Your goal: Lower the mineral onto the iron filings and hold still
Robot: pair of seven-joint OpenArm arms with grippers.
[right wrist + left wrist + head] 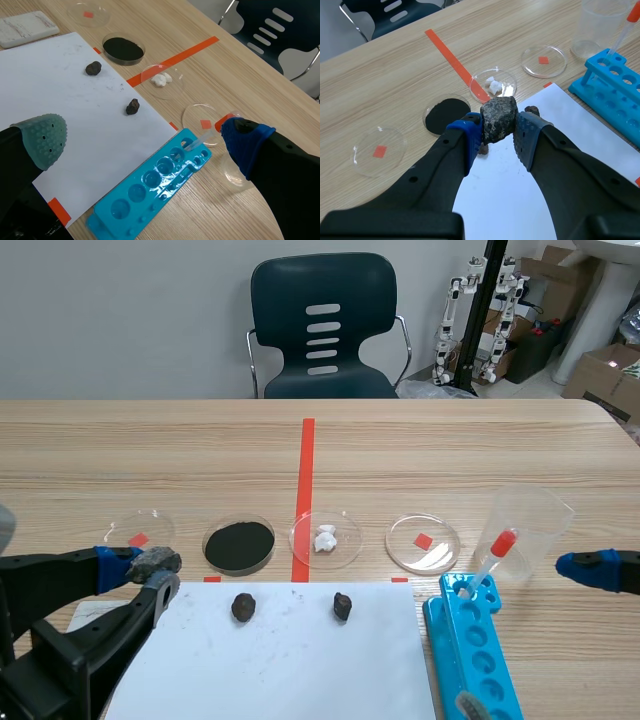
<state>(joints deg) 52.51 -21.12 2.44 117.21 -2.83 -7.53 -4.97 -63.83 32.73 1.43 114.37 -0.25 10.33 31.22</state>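
Gripping mineral [499, 119], left gripper [499, 136] clenched across its mid-flanks; likely dense, rigid, rough, unlikely to slip. Iron filings [446, 114] lie just ahead, left-finger side. Right gripper [145, 140] released.

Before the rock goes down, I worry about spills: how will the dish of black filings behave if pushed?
The dish looks thin and clear, so probably light and apt to slide on the smooth table. Low and wide, it seems unlikely to tip. The loose filings may spill over its shallow rim if jolted.
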